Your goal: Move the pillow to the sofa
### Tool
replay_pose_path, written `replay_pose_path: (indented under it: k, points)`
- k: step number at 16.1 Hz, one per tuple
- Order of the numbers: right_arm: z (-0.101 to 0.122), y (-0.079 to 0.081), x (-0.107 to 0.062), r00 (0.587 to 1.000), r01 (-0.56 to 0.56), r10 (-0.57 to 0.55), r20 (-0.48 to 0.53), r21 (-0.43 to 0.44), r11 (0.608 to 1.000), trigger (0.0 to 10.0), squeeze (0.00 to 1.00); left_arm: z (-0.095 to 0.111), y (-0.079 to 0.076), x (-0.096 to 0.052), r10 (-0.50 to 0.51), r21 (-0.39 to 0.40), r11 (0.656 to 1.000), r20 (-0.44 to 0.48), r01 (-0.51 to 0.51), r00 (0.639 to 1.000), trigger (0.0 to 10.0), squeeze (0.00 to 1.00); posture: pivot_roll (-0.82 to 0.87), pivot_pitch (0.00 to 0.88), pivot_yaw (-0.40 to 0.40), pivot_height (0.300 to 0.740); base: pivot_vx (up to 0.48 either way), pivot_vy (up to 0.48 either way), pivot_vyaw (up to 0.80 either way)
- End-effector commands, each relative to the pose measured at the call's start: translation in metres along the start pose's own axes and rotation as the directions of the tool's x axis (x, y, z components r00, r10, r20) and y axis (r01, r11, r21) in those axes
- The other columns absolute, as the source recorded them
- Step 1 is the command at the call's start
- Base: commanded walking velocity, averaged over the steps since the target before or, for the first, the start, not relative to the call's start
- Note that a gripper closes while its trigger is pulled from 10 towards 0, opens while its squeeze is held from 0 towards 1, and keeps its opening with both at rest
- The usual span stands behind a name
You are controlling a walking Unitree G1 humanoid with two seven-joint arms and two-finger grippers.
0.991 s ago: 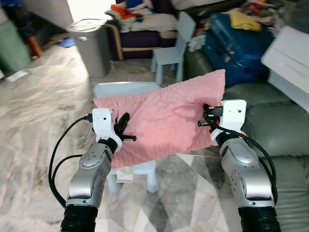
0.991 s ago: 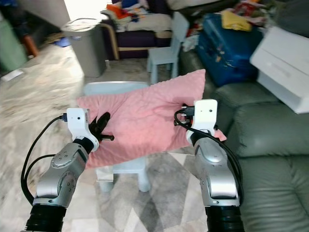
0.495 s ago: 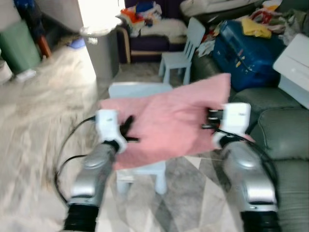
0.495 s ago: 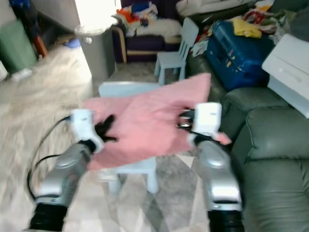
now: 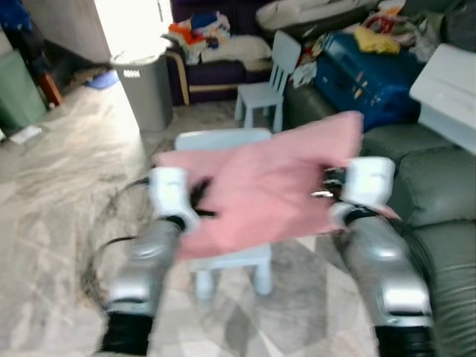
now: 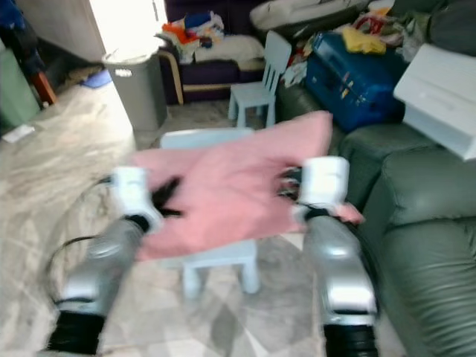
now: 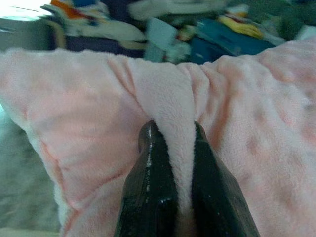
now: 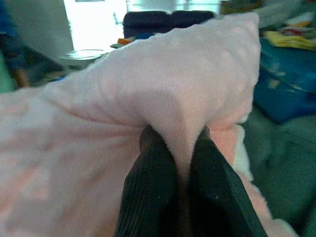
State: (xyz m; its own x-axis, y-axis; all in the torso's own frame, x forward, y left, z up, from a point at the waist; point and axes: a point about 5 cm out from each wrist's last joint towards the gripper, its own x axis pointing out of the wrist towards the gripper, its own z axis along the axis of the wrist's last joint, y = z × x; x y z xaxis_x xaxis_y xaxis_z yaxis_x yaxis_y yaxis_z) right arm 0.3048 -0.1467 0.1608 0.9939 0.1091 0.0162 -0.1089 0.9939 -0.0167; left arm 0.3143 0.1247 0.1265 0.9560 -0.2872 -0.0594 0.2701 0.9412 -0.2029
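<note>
The pillow hangs in the air between the two arms, raised above a small pale-blue stool and just left of the green sofa. Each hand takes one end. The left hand pinches a fold of pink fleece between its two black fingers, and the right hand does the same at the opposite edge, a ridge of fabric squeezed tight between its fingers. Gripping both ends this way keeps the soft pillow stretched out and roughly level, so it does not sag or slip from a single pinch while the robot moves.

It is held high, probably to clear the stool and the sofa's front edge. The head views are blurred, which suggests the body is in motion, likely turning toward the sofa on the robot's right. The sofa's near seat looks free, while a blue suitcase and a white box sit farther back.

The carry seems barely begun; what remains is to bring the pillow over the cushion and let go of both folds together.
</note>
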Motion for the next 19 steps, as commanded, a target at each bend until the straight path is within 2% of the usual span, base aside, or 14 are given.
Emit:
replay_pose_path:
  k: [1, 5, 9, 11, 14, 16, 19]
  points:
    - [0.0071, -0.0075, -0.001, 0.999, 0.026, -0.026, 0.027, -0.01, 1.0, 10.0, 0.0, 0.0006, -0.0112, 0.0029, -0.047, 0.001, 0.999, 0.002, 0.047, 0.999, 10.0, 0.0, -0.07, 0.0, 0.052, 0.74, 0.0, 0.274, 0.0]
    - [0.0066, -0.0069, -0.0007, 0.999, 0.028, -0.028, 0.021, -0.006, 1.0, 10.0, 0.0, 0.0019, -0.0131, 0.0029, -0.047, 0.016, 0.999, 0.015, 0.046, 0.999, 10.0, 0.0, -0.07, 0.0, 0.052, 0.74, 0.0, 0.0, 0.0]
    - [0.0061, -0.0061, -0.0001, 1.0, 0.028, -0.028, 0.012, -0.007, 1.0, 10.0, 0.0, 0.0029, -0.0139, 0.0056, -0.032, 0.043, 0.999, 0.022, 0.031, 0.999, 10.0, 0.0, -0.07, 0.0, 0.055, 0.74, 0.0, 0.0, -0.79]
    - [0.0057, -0.007, -0.0003, 0.999, 0.031, -0.031, 0.012, -0.01, 0.999, 10.0, 0.0, 0.0071, -0.0151, 0.0059, -0.055, 0.045, 0.998, 0.069, 0.052, 0.996, 10.0, 0.0, -0.07, 0.0, 0.056, 0.74, 0.0, 0.0, -0.79]
    - [0.0062, -0.0066, -0.0001, 0.999, 0.032, -0.032, 0.014, -0.013, 0.999, 10.0, 0.0, 0.0061, -0.0137, 0.006, -0.048, 0.021, 0.999, 0.058, 0.046, 0.997, 10.0, 0.0, -0.07, 0.0, 0.056, 0.74, 0.0, 0.0, -0.79]
    - [0.0071, -0.0072, 0.0001, 0.999, 0.03, -0.03, 0.017, -0.015, 0.999, 10.0, 0.0, 0.005, -0.014, 0.0051, -0.08, -0.01, 0.997, 0.05, 0.081, 0.996, 10.0, 0.0, -0.07, 0.0, 0.055, 0.74, 0.0, 0.0, -0.78]
    - [0.0078, -0.0068, 0.0005, 0.999, 0.028, -0.028, 0.019, -0.016, 0.999, 10.0, 0.0, 0.0048, -0.0146, 0.0043, -0.089, -0.01, 0.996, 0.053, 0.09, 0.995, 10.0, 0.0, -0.07, 0.0, 0.055, 0.74, 0.0, 0.0, -0.79]
